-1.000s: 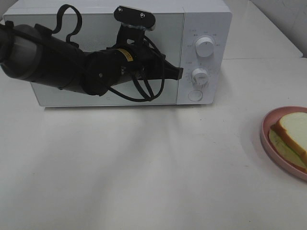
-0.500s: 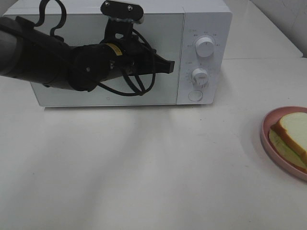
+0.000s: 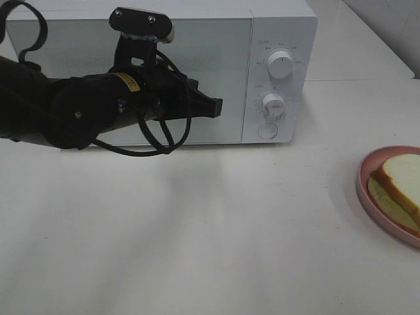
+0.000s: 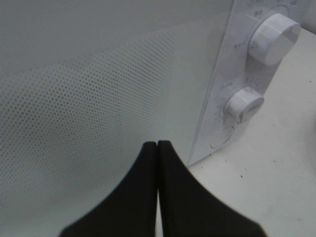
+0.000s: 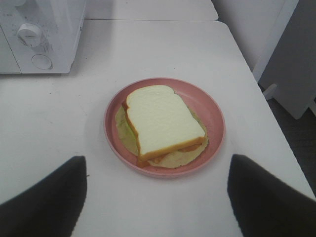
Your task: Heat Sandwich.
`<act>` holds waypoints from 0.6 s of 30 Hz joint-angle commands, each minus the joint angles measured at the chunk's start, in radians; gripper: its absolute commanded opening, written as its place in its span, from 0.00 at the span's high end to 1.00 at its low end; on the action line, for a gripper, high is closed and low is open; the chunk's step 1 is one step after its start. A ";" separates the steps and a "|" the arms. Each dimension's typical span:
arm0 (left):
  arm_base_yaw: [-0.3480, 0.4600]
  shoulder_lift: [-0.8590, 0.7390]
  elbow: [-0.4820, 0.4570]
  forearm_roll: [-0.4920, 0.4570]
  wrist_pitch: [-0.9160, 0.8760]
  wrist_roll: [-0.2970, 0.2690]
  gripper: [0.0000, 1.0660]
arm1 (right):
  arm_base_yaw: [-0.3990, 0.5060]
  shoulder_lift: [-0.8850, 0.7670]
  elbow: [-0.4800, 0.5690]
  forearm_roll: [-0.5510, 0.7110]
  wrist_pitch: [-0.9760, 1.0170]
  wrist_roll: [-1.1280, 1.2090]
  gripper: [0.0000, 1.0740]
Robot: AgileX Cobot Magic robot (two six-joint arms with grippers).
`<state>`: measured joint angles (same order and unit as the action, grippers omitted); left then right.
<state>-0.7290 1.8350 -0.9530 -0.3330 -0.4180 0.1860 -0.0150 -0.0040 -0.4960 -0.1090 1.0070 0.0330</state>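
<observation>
The sandwich (image 5: 162, 123), white bread with a tan crust over pale green filling, lies on a round pink plate (image 5: 213, 114) at the table's right edge; the high view shows the sandwich (image 3: 400, 184) partly cut off. My right gripper (image 5: 157, 197) hangs open above and short of the plate, fingers wide apart, holding nothing. My left gripper (image 3: 215, 105) is shut and empty, its tips in front of the white microwave's door (image 3: 197, 65), left of the control panel. The wrist view shows the left gripper (image 4: 157, 145) with fingertips (image 4: 167, 163) pressed together before the perforated door window (image 4: 89, 123).
The microwave (image 3: 275, 20) stands at the back with its door closed. Its panel carries two knobs (image 3: 280, 64) and a round button (image 3: 267, 130). White tabletop (image 3: 216, 230) spreads in front. A gap and another white table edge show beyond the plate.
My left arm has drawn back leftward and slightly down, its tips moving from beside the lower knob to the door's front. The right gripper and sandwich have stayed put.
</observation>
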 commanded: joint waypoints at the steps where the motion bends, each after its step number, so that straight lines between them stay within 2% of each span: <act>1: -0.005 -0.058 0.020 -0.001 0.129 -0.005 0.95 | -0.006 -0.026 -0.002 -0.004 -0.012 0.001 0.29; 2: -0.005 -0.072 0.020 -0.001 0.179 -0.005 0.87 | -0.006 -0.026 -0.002 -0.004 -0.012 0.001 0.29; 3: -0.005 -0.097 0.020 -0.001 0.261 -0.005 0.66 | -0.006 -0.026 -0.002 -0.004 -0.012 0.001 0.29; 4: -0.005 -0.111 0.020 -0.001 0.297 -0.007 0.51 | -0.006 -0.026 -0.002 -0.004 -0.012 0.001 0.29; 5: -0.005 -0.111 0.020 -0.001 0.297 -0.007 0.51 | -0.006 -0.026 -0.002 -0.004 -0.012 0.001 0.29; 8: -0.005 -0.147 0.020 -0.030 0.396 -0.032 0.06 | -0.006 -0.026 -0.002 -0.004 -0.012 0.001 0.29; 14: -0.005 -0.202 0.020 0.008 0.605 -0.022 0.06 | -0.006 -0.026 -0.002 -0.004 -0.012 0.001 0.29; 16: -0.002 -0.232 0.020 0.075 0.756 -0.008 0.06 | -0.006 -0.026 -0.002 -0.004 -0.012 0.001 0.29; 18: 0.010 -0.254 0.020 0.094 0.854 -0.008 0.06 | -0.006 -0.026 -0.002 -0.004 -0.012 0.001 0.29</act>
<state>-0.7290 1.6160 -0.9350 -0.2750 0.3030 0.1710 -0.0150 -0.0040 -0.4960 -0.1090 1.0070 0.0330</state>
